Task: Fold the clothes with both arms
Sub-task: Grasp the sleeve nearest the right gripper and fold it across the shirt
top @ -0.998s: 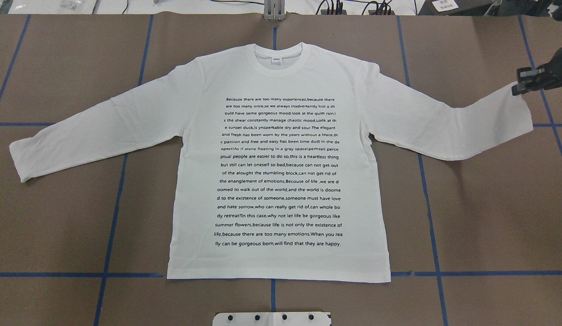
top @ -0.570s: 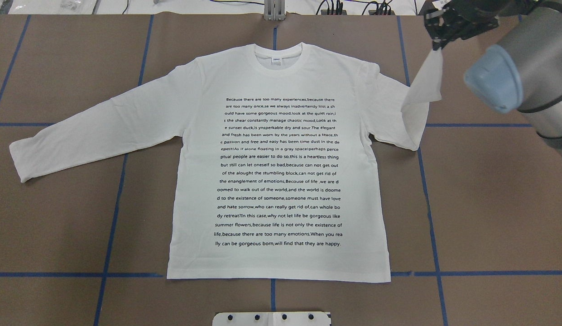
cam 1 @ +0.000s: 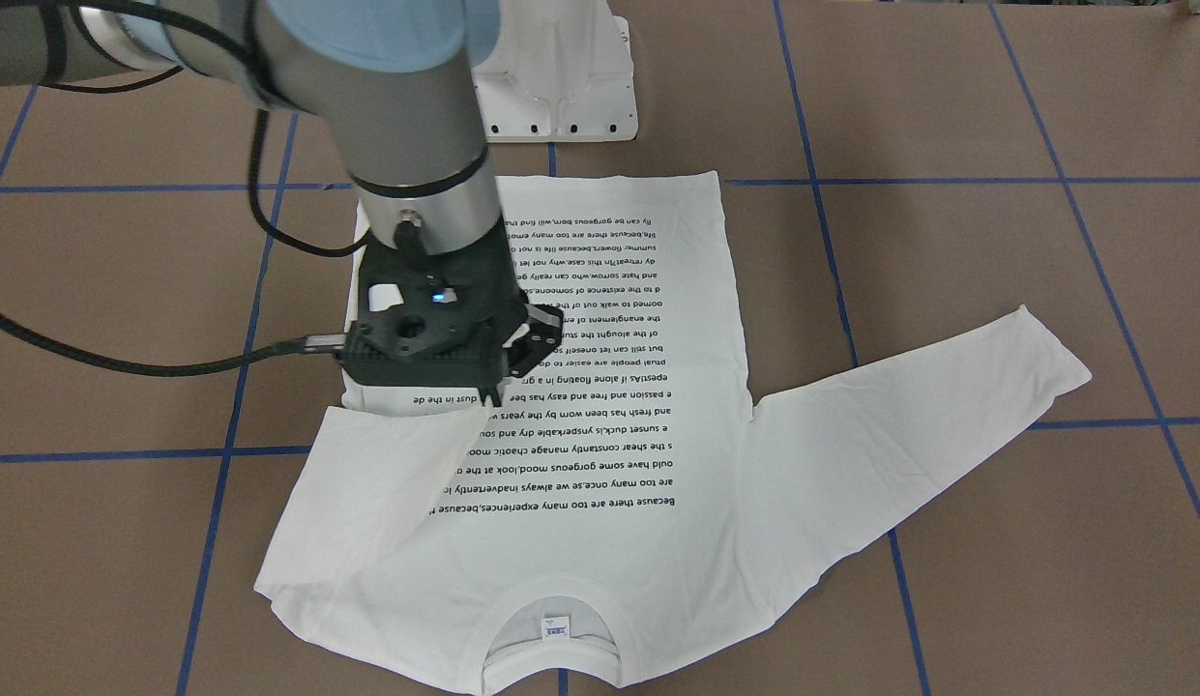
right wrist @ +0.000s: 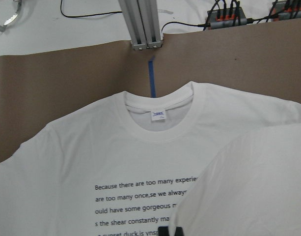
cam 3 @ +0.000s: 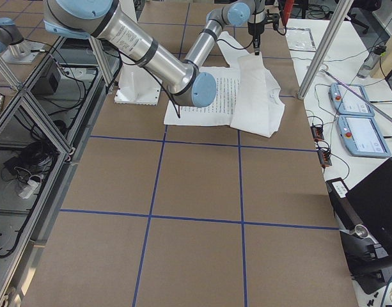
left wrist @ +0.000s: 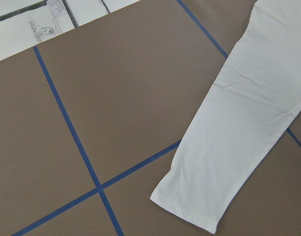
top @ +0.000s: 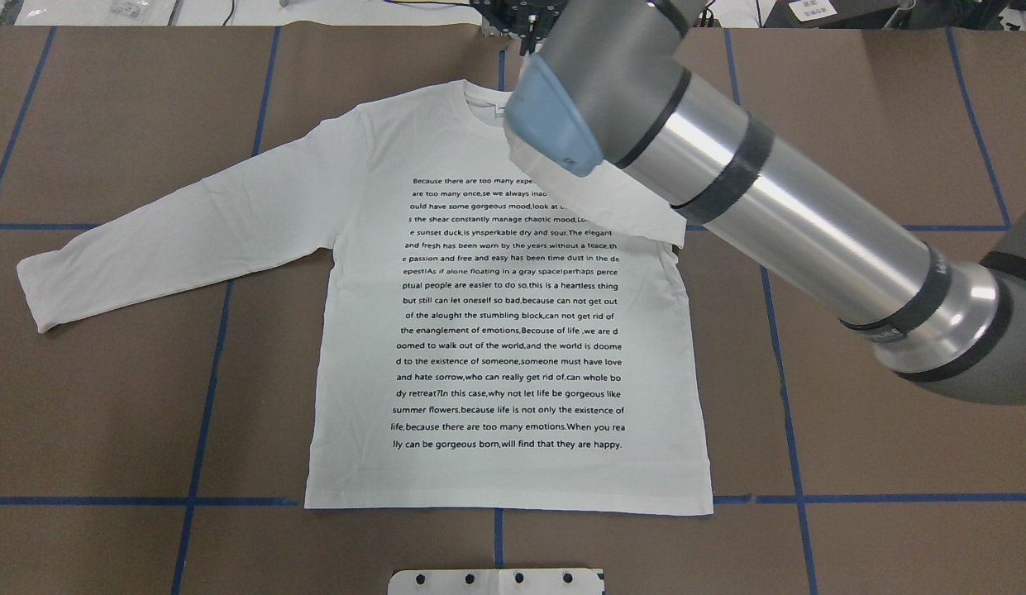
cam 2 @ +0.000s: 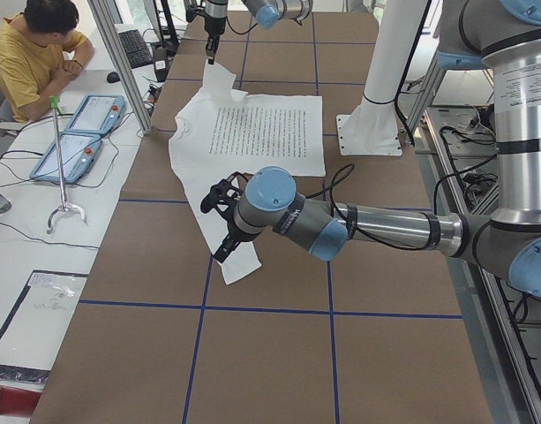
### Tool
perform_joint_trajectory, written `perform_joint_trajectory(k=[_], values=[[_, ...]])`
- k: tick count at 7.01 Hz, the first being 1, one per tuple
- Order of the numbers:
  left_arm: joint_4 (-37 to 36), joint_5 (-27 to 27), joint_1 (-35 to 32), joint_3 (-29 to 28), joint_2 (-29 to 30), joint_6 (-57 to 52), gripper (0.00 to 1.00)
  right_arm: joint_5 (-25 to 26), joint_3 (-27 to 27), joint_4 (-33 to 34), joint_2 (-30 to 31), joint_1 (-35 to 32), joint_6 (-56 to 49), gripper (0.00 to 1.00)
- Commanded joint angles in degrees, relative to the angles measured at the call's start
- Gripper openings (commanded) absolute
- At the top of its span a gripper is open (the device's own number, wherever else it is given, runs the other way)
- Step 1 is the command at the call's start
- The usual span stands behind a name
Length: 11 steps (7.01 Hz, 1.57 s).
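Note:
The white long-sleeved T-shirt (top: 504,330) lies flat, printed text up, its collar (right wrist: 157,115) at the far edge. My right gripper (cam 1: 490,394) is shut on the cuff of the right sleeve (cam 1: 387,464). It holds the cuff high over the printed chest, and the sleeve is folded inward across the shirt (top: 612,207). Its fingertips (right wrist: 170,230) show at the bottom of the right wrist view. The left sleeve (top: 174,240) lies stretched out flat. My left gripper (cam 2: 222,252) hovers over that sleeve's cuff (left wrist: 189,206); it is open.
The brown table mat has blue tape lines (top: 207,413). The white pedestal base (cam 1: 561,77) stands at the robot's edge below the hem. An aluminium post (right wrist: 140,24) and cables stand beyond the collar. An operator (cam 2: 32,53) sits at a side table with teach pendants (cam 2: 76,132).
My right gripper has lifted the right sleeve's cuff from the far right and carried it inward over the shirt's chest. The body and left sleeve have not moved.

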State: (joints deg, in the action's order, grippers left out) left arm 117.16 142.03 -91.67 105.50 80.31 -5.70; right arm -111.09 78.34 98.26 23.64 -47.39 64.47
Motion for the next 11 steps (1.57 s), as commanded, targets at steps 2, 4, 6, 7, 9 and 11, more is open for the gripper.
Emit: perform_joint_trajectory(k=[2,4,6,7,9,11], values=[[0.00,0.00,0.00,-0.47,-0.42,-0.01,1.00,11.38,-13.54,-11.41,-7.28,10.10,9.26,0.00],[0.00,0.00,0.00,-1.00,-0.42,-0.01,1.00,13.53,-19.86,-16.67,-10.09,11.53,10.49,0.17],[0.00,-0.09,0.00,-1.18,-0.42,-0.01,1.00,17.05,-26.46,-17.49,-14.22,12.32,11.38,1.00],[0.00,-0.09,0.00,-1.44,-0.42,0.08,1.00,17.05,-26.49,-17.49,-14.41,12.32,11.38,1.00],[0.00,0.00,0.09,-1.97,0.63,0.08,1.00,14.87,-26.31,-17.14,-13.89,9.97,10.60,1.00],[3.57,-0.09,0.18,-0.57,1.34,0.86,1.00,5.74,-20.29,-14.00,-7.34,3.56,3.18,1.00]])
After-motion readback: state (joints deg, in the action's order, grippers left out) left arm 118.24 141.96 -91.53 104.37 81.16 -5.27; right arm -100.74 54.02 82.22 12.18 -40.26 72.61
